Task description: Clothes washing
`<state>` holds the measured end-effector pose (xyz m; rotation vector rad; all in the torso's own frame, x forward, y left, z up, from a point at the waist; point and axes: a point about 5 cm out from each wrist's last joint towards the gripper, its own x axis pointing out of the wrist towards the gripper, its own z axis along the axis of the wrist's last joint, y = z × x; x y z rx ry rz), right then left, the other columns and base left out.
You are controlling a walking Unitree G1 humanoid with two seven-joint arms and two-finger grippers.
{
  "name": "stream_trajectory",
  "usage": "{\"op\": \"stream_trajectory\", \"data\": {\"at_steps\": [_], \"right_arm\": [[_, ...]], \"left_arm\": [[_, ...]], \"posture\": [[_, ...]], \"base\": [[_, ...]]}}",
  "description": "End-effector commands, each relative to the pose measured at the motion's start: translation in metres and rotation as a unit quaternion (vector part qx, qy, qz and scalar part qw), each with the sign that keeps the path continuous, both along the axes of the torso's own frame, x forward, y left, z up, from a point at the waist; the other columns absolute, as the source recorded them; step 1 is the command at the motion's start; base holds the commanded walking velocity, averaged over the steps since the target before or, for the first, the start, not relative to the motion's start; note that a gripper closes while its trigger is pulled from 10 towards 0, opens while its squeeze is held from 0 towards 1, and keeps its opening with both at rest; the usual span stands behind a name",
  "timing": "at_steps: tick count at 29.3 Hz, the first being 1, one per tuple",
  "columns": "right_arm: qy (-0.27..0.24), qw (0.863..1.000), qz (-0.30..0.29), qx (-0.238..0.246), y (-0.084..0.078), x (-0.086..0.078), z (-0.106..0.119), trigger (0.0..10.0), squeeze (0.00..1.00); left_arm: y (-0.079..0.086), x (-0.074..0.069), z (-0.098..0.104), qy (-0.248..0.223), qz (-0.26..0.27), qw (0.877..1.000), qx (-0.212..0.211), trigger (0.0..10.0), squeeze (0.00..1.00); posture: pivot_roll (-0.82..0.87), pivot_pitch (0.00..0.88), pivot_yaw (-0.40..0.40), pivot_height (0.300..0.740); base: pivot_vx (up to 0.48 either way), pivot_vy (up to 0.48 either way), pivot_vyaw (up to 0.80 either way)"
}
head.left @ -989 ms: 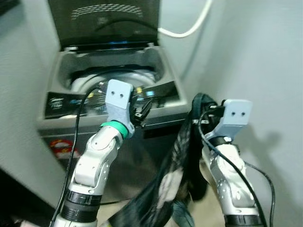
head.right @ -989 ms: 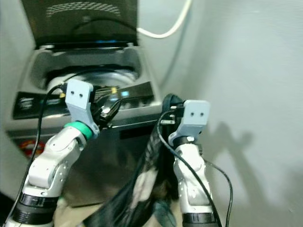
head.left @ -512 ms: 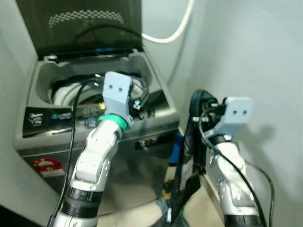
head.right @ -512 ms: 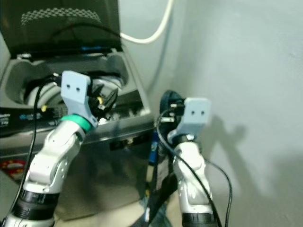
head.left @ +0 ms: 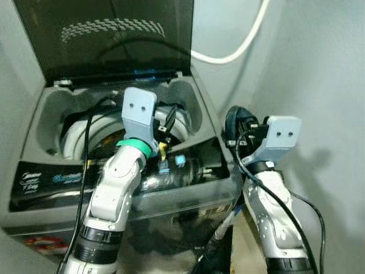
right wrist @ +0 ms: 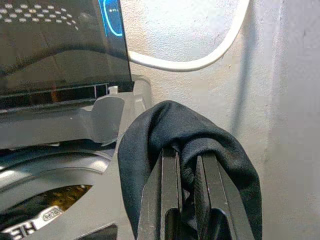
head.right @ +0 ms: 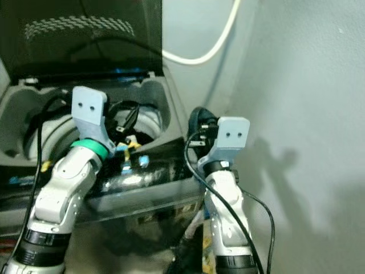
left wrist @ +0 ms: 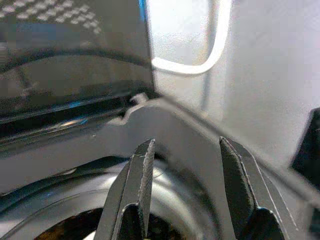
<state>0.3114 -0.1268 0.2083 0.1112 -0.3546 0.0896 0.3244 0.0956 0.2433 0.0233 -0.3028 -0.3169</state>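
Note:
A grey top-loading washing machine stands before me with its dark lid raised and the steel drum showing. My right gripper is beside the machine's right rim, shut on a dark garment that is bunched over its fingers. The rest of the garment hangs down between the machine and my right arm. My left gripper hovers over the drum opening, open, with nothing between its fingers.
A white hose loops along the wall behind the machine. A grey wall stands close on the right. The control panel runs along the machine's front edge. Black cables trail from both wrists.
The camera has come nearer and higher, so the machine sits lower in the picture. My left gripper now stands over the drum, and the garment is still beside the right rim.

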Motion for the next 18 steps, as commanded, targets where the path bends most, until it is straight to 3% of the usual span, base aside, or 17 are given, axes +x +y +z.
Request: {"op": "stream_trajectory", "data": {"at_steps": [1,9,15,16,17,18], "right_arm": [[-0.011,1.000,0.000,0.004,-0.001,-0.002,0.002,10.0,0.00],[-0.012,1.000,0.002,0.003,-0.001,-0.002,0.003,10.0,0.00],[-0.036,0.998,0.049,-0.010,0.005,-0.005,0.014,10.0,0.00],[-0.063,0.995,0.080,-0.019,0.008,-0.007,0.029,10.0,0.00],[-0.063,0.995,0.080,-0.019,0.008,-0.007,0.029,10.0,0.00],[-0.103,0.989,0.106,-0.026,0.008,-0.008,0.052,10.0,0.00]], "left_arm": [[-0.001,0.000,-0.004,0.006,-0.002,1.000,0.003,10.0,0.00],[-0.003,0.000,-0.002,0.001,-0.006,1.000,-0.001,10.0,0.00],[-0.007,-0.004,0.003,-0.011,-0.043,0.999,-0.006,10.0,0.00],[-0.010,-0.009,0.005,-0.014,-0.083,0.996,-0.004,10.0,0.00],[-0.010,-0.009,0.005,-0.014,-0.083,0.996,-0.004,10.0,0.00],[-0.012,-0.017,0.007,-0.010,-0.145,0.989,-0.002,10.0,0.00]], "posture": [[0.03,0.000,0.061,0.740],[0.02,0.000,0.059,0.740],[0.02,0.000,0.060,0.740],[0.02,0.000,0.063,0.740],[0.02,0.000,0.063,0.740],[0.02,0.000,0.065,0.740]], "base": [[0.000,0.000,0.00],[0.000,0.000,0.00],[0.000,0.000,0.00],[0.000,0.000,0.00],[0.000,0.000,0.00],[0.000,0.000,0.00]]}}
